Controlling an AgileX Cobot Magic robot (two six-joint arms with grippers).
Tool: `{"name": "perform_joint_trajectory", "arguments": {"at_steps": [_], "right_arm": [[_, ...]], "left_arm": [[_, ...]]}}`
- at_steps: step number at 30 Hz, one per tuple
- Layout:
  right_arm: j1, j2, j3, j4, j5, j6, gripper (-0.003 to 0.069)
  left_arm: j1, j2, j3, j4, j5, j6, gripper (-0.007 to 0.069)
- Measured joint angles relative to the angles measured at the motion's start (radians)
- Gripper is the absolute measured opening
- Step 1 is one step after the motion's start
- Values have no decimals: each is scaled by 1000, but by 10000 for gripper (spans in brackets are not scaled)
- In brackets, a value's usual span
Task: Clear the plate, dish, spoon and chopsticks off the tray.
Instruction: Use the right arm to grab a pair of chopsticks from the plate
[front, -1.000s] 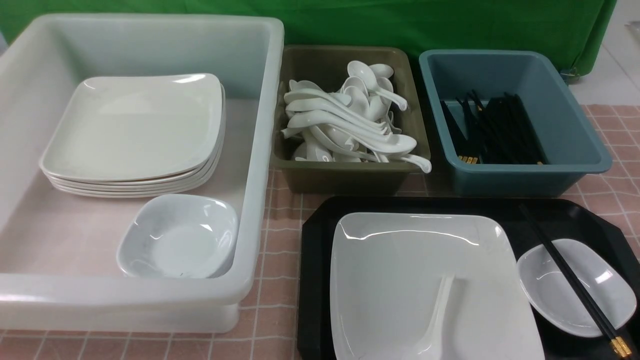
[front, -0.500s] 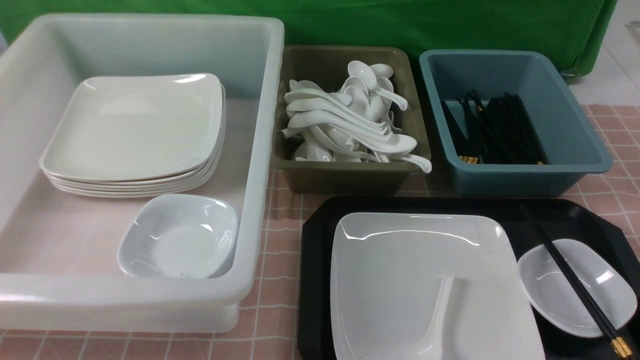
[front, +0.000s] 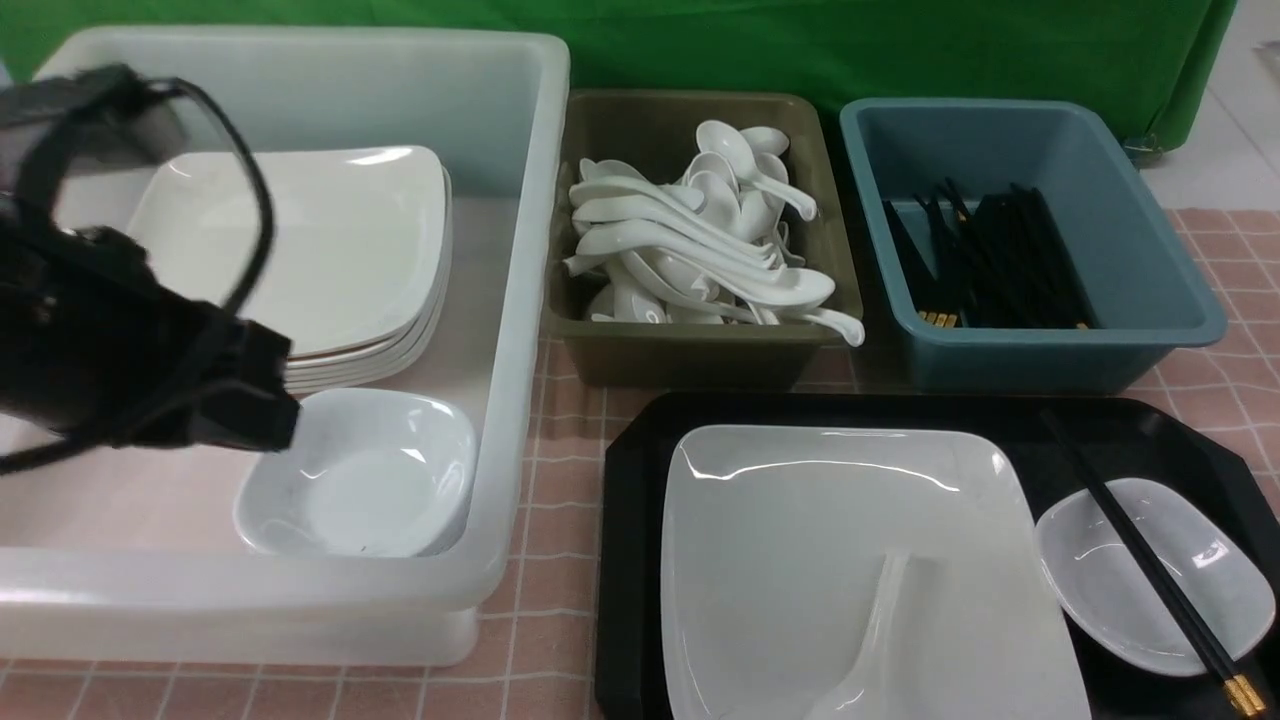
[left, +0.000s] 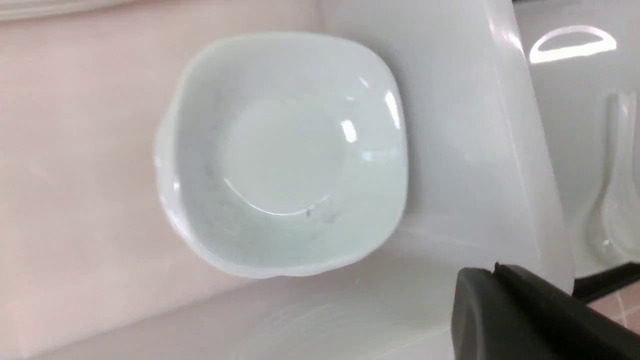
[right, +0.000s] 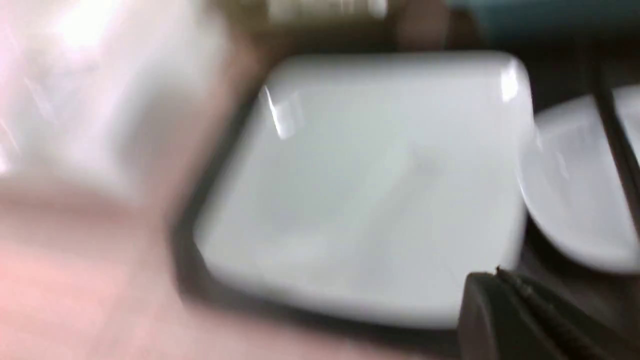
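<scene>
In the front view, the tray (front: 628, 560) fills the lower right, bearing the plate (front: 800, 520) with the spoon (front: 875, 640) on it. At far lower right, 2 chopsticks (front: 1150, 565) lie across the dish (front: 1100, 600). The left gripper (left: 492, 270) and right gripper (right: 495, 275) both have their fingers together, seemingly empty, though the right wrist view is blurred.
</scene>
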Motion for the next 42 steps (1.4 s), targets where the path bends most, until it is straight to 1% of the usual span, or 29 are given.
{"name": "perform_joint_trajectory", "arguments": {"at_steps": [1, 2, 3, 4, 5, 6, 7, 8, 10, 11, 12, 13, 14, 15, 16, 18, 21, 22, 24, 25, 28, 31, 33, 34, 35, 36, 37, 38, 42], "right_arm": [[0, 15, -12, -11, 21, 0, 30], [28, 131, -94, -99, 180, -1, 30], [32, 145, -103, -110, 197, -1, 30], [29, 258, -179, -189, 313, -10, 30], [27, 270, -179, -189, 313, -13, 30], [3, 343, -226, -204, 313, -41, 30], [-19, 381, -245, -199, 311, -68, 30], [-63, 437, -268, -184, 302, -98, 30], [-142, 514, -290, -147, 274, -146, 30], [-197, 555, -304, -121, 251, -173, 30], [-231, 572, -309, -108, 242, -184, 30], [-305, 630, -327, -58, 210, -228, 30], [-343, 663, -340, -16, 200, -257, 35], [-392, 720, -354, 34, 187, -310, 62], [-412, 745, -360, 57, 182, -329, 74], [-457, 837, -377, 115, 156, -381, 194], [-467, 940, -385, 137, 105, -417, 346], [-467, 991, -385, 142, 63, -427, 412], [-467, 1024, -385, 143, 38, -429, 450], [-467, 1067, -385, 143, 3, -430, 486], [-467, 1146, -386, 134, -51, -431, 514], [-467, 1195, -387, 128, -80, -432, 505], [-467, 1216, -387, 125, -85, -432, 461], [-467, 1228, -387, 124, -85, -432, 396], [-467, 1230, -387, 124, -82, -432, 353], [-467, 1233, -388, 124, -75, -434, 265], [-467, 1234, -393, 122, -59, -437, 145], [-467, 1234, -401, 122, -39, -439, 137], [-467, 1224, -428, 122, 35, -450, 147]], "left_arm": [[0, 1, 0, 4, -5, -3, -6], [-110, 11, -1, 26, -45, -35, -8], [-124, 11, -3, 29, -51, -45, -8], [-260, 28, -12, 48, -101, -75, -10], [-290, 34, -15, 49, -112, -80, -10], [-394, 61, -34, 53, -142, -98, -11], [-435, 80, -42, 53, -159, -103, -11], [-525, 114, -64, 53, -180, -110, -11], [-610, 172, -96, 54, -201, -114, -11], [-652, 201, -115, 57, -207, -115, -11], [-666, 216, -130, 57, -210, -115, -11], [-710, 272, -166, 59, -224, -114, -11], [-722, 300, -187, 59, -233, -111, -11], [-741, 339, -219, 59, -247, -101, -11], [-745, 364, -240, 60, -254, -94, -11], [-751, 419, -291, 62, -278, -62, -11], [-753, 481, -339, 68, -299, -32, -11], [-753, 505, -358, 70, -302, -24, -10], [-753, 519, -368, 72, -303, -23, -8], [-753, 533, -375, 76, -310, -22, -7], [-753, 547, -379, 102, -317, -18, -3], [-753, 548, -380, 134, -316, -18, -3], [-753, 548, -380, 145, -316, -18, -3], [-753, 548, -380, 152, -316, -18, -3], [-753, 548, -380, 153, -316, -18, -3], [-753, 548, -380, 154, -316, -18, -3], [-753, 548, -380, 155, -316, -18, -3], [-753, 548, -380, 155, -316, -18, -3], [-753, 548, -380, 155, -316, -18, -3]]}}
